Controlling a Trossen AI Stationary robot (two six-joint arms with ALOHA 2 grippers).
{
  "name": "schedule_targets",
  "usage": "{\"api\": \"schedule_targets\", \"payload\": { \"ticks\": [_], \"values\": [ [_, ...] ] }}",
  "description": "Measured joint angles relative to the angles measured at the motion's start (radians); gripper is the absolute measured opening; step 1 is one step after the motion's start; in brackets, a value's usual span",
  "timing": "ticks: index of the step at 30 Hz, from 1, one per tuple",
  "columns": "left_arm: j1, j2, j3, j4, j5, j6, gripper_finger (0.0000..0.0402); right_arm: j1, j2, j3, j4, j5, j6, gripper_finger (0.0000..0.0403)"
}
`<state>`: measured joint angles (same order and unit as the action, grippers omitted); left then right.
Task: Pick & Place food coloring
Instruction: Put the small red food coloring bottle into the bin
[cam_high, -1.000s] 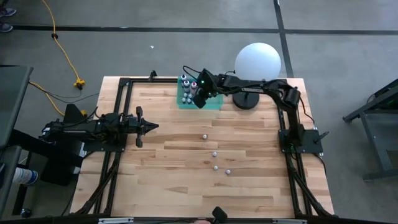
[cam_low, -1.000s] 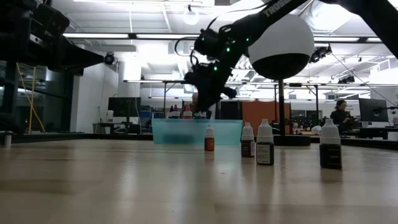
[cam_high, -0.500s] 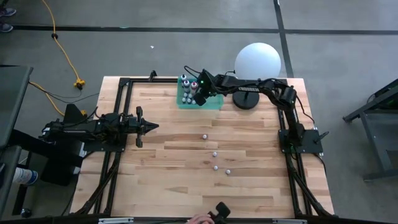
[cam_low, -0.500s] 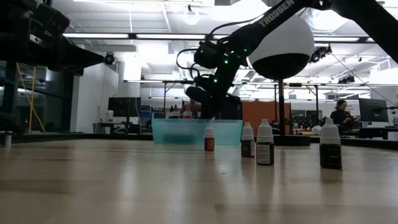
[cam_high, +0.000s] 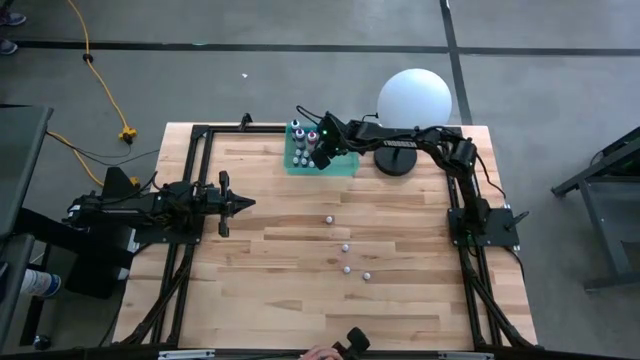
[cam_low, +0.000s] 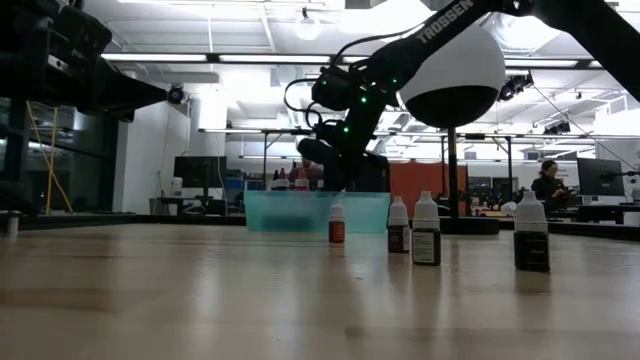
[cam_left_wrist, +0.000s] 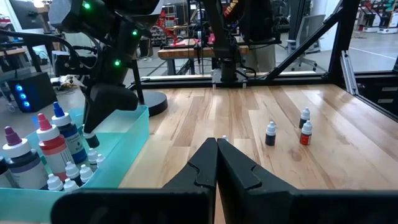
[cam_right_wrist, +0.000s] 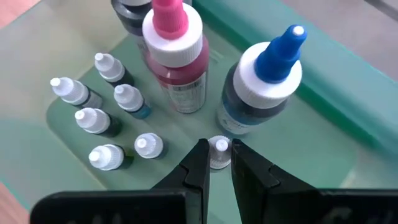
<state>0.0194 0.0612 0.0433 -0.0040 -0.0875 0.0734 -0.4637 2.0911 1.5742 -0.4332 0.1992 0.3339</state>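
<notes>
- I find the small white-capped bottle (cam_right_wrist: 218, 151) held tilted just above the floor of the teal tray (cam_right_wrist: 323, 99), just beside the blue-capped bottle (cam_right_wrist: 261, 84); the right gripper (cam_right_wrist: 216, 163) has it nipped by the cap, fingers nearly together with only the cap between them.
- In the same tray I count six more small bottles (cam_right_wrist: 112, 127) in a loose cluster, a pink-capped bottle (cam_right_wrist: 176, 53) and a dark-bodied one behind it.
- Four small bottles (cam_high: 345, 247) stand loose on the wooden table (cam_high: 260, 290) in a diagonal row, well apart from the tray (cam_high: 345, 168).
- The right arm reaches from its base at the table's right edge across to the tray at the far edge, wrist bent down so the gripper (cam_high: 318, 160) points into the tray; "TROSSEN" reads on the forearm in the low view.
- The left gripper (cam_left_wrist: 216, 146) has its fingers pressed fully together, holding nothing; that arm lies extended low at the table's left side.
- The labels on the loose bottles are too small for me to read.
- The white globe lamp (cam_high: 414, 98) stands just beside the tray.
</notes>
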Motion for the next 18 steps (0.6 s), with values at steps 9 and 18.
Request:
{"api": "schedule_targets", "payload": {
  "ticks": [9,18],
  "values": [
    [0.0,0.0,0.0,0.0,0.0,0.0,0.0,0.007,0.023,-0.001,0.002,-0.029,0.01,0.0044],
    [0.0,0.0,0.0,0.0,-0.001,0.0,0.0,0.008,0.047,-0.001,0.039,-0.041,0.005,0.0044]
  ]
}}
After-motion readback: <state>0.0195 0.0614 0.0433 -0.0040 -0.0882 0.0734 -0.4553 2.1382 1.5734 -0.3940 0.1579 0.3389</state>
